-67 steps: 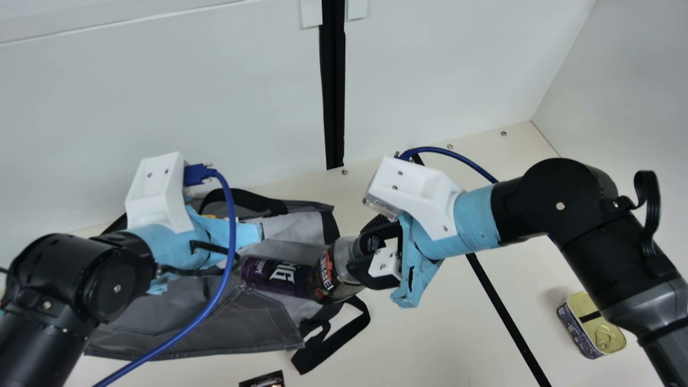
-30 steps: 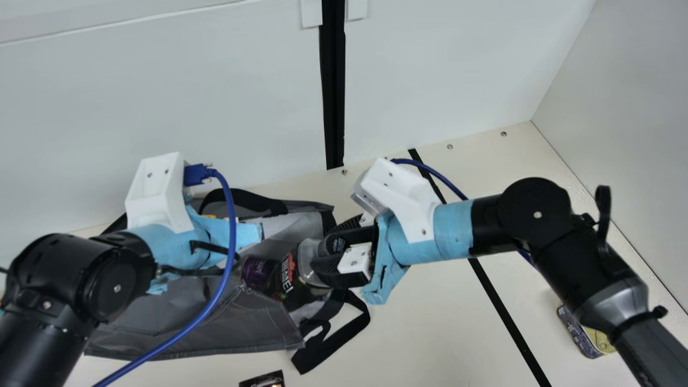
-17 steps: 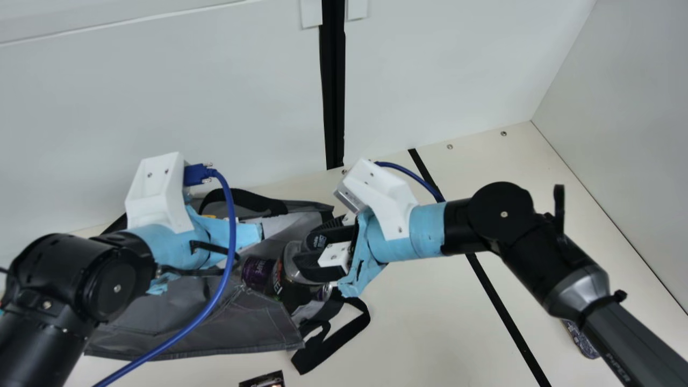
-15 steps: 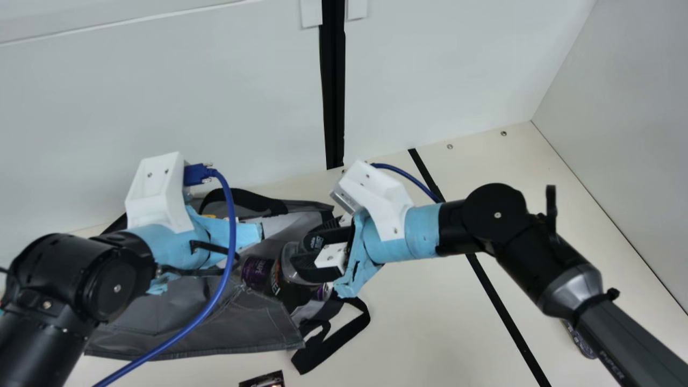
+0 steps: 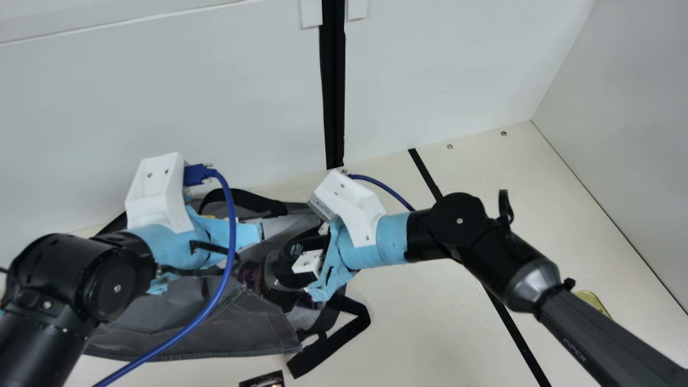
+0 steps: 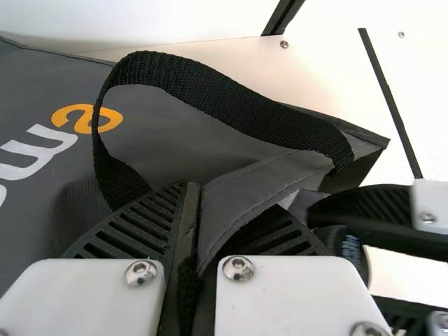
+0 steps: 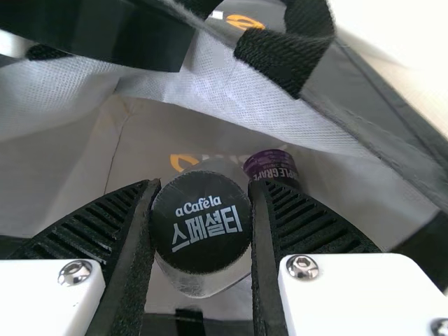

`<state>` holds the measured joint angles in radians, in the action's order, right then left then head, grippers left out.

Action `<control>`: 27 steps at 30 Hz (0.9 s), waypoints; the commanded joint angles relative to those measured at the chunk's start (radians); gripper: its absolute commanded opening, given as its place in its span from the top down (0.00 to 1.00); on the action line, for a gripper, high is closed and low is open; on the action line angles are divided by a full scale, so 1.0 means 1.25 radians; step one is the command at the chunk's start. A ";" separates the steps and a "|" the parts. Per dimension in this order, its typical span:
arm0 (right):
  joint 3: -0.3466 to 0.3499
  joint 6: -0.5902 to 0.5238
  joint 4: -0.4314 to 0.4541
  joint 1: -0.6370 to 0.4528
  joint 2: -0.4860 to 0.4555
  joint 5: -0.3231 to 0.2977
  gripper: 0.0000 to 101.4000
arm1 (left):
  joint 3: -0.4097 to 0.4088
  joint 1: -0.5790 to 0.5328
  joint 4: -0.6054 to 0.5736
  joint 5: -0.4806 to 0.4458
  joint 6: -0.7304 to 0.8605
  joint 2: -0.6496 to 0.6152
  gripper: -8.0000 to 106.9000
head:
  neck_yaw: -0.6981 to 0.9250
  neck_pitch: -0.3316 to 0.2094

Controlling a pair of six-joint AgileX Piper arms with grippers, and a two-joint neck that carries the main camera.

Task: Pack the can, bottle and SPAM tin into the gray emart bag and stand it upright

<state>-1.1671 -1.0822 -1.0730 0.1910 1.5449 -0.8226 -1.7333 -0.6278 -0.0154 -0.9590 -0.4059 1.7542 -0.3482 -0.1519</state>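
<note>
Nearest you, a dark, printed item (image 5: 263, 379) is lying at the main view's lower edge, too cropped to name. Just beyond, a black strap (image 5: 328, 346) is looping out over the cream table (image 5: 408, 344) from the gray emart bag (image 5: 242, 322), which is lying on its side; should your right arm catch that loop while backing out, the bag could be dragged along. Off to your right, the gold-lidded SPAM tin (image 5: 594, 302) is waiting outside, partly behind the arm.

At the bag's mouth, your right gripper (image 7: 203, 185) is clasping the bottle (image 7: 199, 280) by its black cap, fingers parted only by the cap's width. The body is pointing into the bag; letting go too shallow could leave it sliding back out, while pushing too deep could wedge it against the purple can (image 7: 271, 166), already lying inside.

Farther back, your left gripper (image 6: 196, 192) is pinching a fold of the rim, fingers closed on cloth. That hold is looking slim: a tug from the bottle or right fingers could free the fold and drop the mouth. Behind, the black handle (image 5: 247, 199) is arching over the bag's far side.
</note>
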 commanded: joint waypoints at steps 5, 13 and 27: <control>-0.008 0.000 -0.007 0.028 0.025 0.029 1.00 | 0.000 0.000 0.000 0.000 0.000 0.000 1.00 | -0.001 -0.018; -0.033 0.003 -0.012 0.060 0.069 0.060 1.00 | 0.000 0.000 0.000 0.000 0.000 0.000 1.00 | -0.001 -0.018; -0.088 0.016 -0.009 0.103 0.142 0.095 1.00 | 0.000 0.000 0.000 0.000 0.000 0.000 1.00 | -0.001 -0.018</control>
<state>-1.2757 -1.0627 -1.0860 0.3187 1.7193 -0.7044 -1.7333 -0.6278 -0.0154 -0.9590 -0.4059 1.7542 -0.3482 -0.1503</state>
